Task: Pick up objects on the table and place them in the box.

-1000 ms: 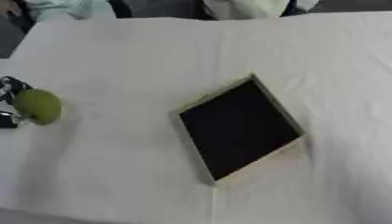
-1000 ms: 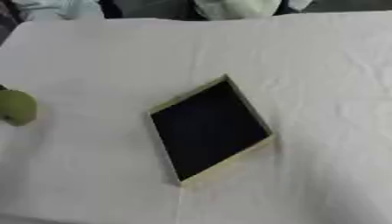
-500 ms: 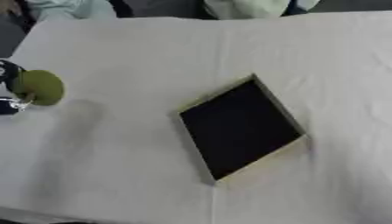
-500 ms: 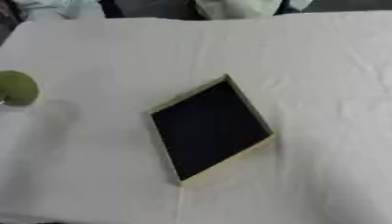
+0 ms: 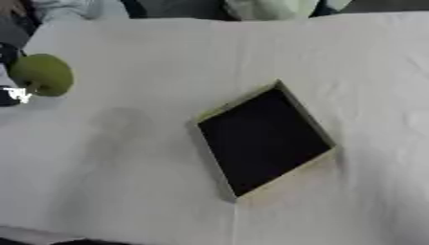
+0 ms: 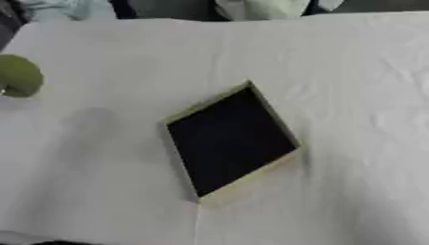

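Left hand (image 5: 12, 91), fingers closed around the green fruit (image 5: 42, 74), had been raised off the tabletop (image 5: 167, 191), bound for the box (image 5: 261, 139).

The left hand (image 5: 10, 93) is almost all cut off by the picture's left edge; only a dark bit with a small white patch shows, so you cannot tell how its fingers sit. It is touching the green round thing (image 5: 42, 74), but the part where they meet is blurry. In the right eye view that green thing is sliced by the picture's edge. The inside of the box (image 5: 262, 139) is plain black, and nothing can be made out in there. The near corners of the worktop (image 5: 151, 201) run out of the picture.
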Controlling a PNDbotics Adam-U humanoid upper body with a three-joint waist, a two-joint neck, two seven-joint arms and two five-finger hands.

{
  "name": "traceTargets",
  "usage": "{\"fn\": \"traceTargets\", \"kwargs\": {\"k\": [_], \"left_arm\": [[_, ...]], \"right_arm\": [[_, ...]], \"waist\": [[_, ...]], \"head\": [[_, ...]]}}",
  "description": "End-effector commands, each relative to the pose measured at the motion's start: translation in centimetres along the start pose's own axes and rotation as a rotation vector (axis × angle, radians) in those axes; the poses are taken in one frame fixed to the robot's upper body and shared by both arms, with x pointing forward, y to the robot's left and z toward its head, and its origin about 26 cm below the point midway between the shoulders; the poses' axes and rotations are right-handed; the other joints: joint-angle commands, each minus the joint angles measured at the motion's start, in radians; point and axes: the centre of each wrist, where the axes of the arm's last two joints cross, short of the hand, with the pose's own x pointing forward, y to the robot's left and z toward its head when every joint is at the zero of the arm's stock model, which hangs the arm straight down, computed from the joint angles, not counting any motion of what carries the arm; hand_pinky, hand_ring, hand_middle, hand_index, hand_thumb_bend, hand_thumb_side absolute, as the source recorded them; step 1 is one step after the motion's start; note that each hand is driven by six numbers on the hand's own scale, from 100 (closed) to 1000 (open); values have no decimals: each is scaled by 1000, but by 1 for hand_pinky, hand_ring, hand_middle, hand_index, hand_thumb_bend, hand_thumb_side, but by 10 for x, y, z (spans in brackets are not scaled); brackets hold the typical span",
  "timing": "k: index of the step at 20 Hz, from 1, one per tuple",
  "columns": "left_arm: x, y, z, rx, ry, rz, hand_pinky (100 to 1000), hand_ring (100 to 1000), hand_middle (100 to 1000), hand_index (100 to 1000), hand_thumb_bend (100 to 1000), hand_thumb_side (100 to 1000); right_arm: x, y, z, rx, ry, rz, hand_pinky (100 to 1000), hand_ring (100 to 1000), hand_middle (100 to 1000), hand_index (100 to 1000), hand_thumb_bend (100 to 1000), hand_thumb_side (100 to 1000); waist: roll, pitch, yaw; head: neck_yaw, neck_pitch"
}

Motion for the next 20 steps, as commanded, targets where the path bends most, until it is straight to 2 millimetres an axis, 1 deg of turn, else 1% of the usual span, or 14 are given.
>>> {"fn": "traceTargets", "kwargs": {"k": [1, 4, 10, 11, 13, 15, 17, 20], "left_arm": [[23, 24, -23, 62, -99, -50, 405, 452, 410, 574, 100, 191], [54, 21, -51, 92, -204, -41, 400, 448, 406, 571, 100, 204], [113, 5, -96, 87, -362, -13, 381, 428, 395, 564, 100, 227], [120, 4, -101, 83, -376, -10, 381, 428, 395, 564, 100, 227], [141, -2, -114, 72, -424, 1, 383, 428, 395, 565, 100, 239], [159, -5, -123, 61, -461, 0, 387, 428, 394, 564, 100, 218], [172, -8, -130, 49, -493, -7, 387, 427, 394, 563, 100, 217], [193, -17, -141, 15, -552, -13, 389, 427, 393, 560, 100, 217]], "right_arm": [[7, -6, -5, 6, -26, 28, 725, 818, 681, 885, 100, 560], [7, -7, -5, -2, -28, 30, 725, 817, 681, 884, 100, 561], [7, -7, -5, -17, -31, 30, 725, 817, 681, 884, 100, 562], [7, -7, -5, -19, -31, 31, 725, 817, 681, 884, 100, 562], [7, -6, -5, -22, -32, 31, 726, 817, 681, 884, 100, 561], [7, -7, -5, -25, -31, 32, 726, 817, 681, 884, 100, 561], [7, -7, -5, -26, -31, 35, 726, 817, 682, 884, 100, 561], [7, -8, -5, -32, -33, 41, 727, 817, 682, 884, 100, 562]], "waist": [[-1, -21, 2], [-3, -22, 4], [-9, -22, 5], [-10, -22, 6], [-13, -21, 5], [-14, -22, 5], [-14, -22, 5], [-14, -22, 4]], "head": [[5, 7], [6, 10], [11, 4], [11, 2], [14, 0], [13, 3], [14, 5], [2, 6]]}}
